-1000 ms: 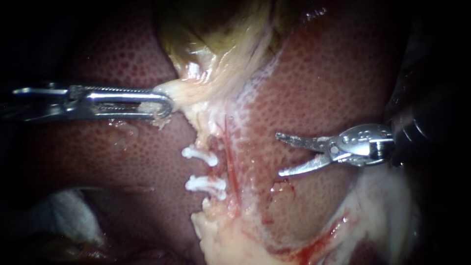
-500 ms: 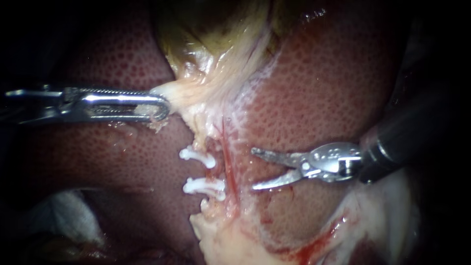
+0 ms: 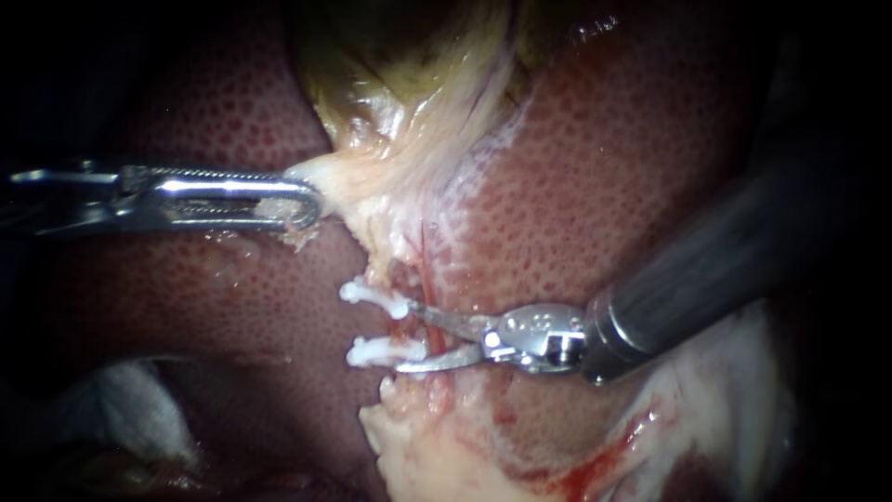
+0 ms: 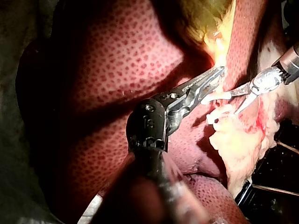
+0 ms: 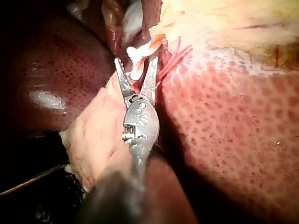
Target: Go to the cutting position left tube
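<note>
Your right instrument (image 3: pixel 406 336): jaws open around left tube (image 3: pixel 410 325), between two clips (image 3: pixel 373 296). Your left instrument (image 3: pixel 311 200) clamped on gallbladder (image 3: pixel 409 139). Risk: drift toward either clip dislodges it; jaws cross red strand (image 3: pixel 429 270), could nick it.

The right instrument (image 5: pixel 134 60) has its jaws parted. Take its shaft's heading as twelve o'clock. A white clip (image 5: pixel 138 52) sits between the jaw tips, at twelve. Red-speckled liver (image 5: pixel 224 140) spreads at three o'clock, and pale fatty tissue (image 5: pixel 93 135) lies at nine, just beside the jaws.
</note>
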Motion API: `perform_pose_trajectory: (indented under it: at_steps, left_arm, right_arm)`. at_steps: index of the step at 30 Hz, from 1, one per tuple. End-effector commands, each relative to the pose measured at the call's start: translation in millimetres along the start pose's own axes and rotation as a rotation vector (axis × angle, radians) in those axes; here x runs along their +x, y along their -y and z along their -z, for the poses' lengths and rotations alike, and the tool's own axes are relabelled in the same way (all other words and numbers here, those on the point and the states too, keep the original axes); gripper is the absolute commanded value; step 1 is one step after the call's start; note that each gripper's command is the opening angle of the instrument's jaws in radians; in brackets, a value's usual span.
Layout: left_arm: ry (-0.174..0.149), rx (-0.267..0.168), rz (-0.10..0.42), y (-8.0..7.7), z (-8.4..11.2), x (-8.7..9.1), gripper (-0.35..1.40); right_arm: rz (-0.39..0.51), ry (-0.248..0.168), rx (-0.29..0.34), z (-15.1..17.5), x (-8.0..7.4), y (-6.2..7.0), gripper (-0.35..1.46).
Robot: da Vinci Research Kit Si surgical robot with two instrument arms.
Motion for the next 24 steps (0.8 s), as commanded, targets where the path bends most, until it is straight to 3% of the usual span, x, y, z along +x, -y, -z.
perform_pose_trajectory:
  at_steps: [1, 12, 18, 24]
  left_arm:
    - [0.0, 0.001, 0.0, 0.0, 0.0, 0.0, -0.35]
    - [-0.001, 0.001, 0.0, 0.0, -0.2, -0.1, -0.35]
    - [-0.001, 0.002, -0.001, 0.1, -0.4, -0.1, -0.35]
    - [-0.002, 0.003, -0.001, 0.1, -0.5, -0.2, -0.35]
  right_arm:
    - [-0.009, 0.003, 0.004, -0.3, 0.1, 0.0, 1.44]
    - [-0.051, 0.084, 0.096, -2.1, 0.8, -0.4, 1.44]
    - [-0.057, 0.091, 0.146, -3.3, 0.9, -0.9, 1.44]
    - [-0.08, 0.094, 0.152, -4.8, 0.5, -0.8, 1.41]
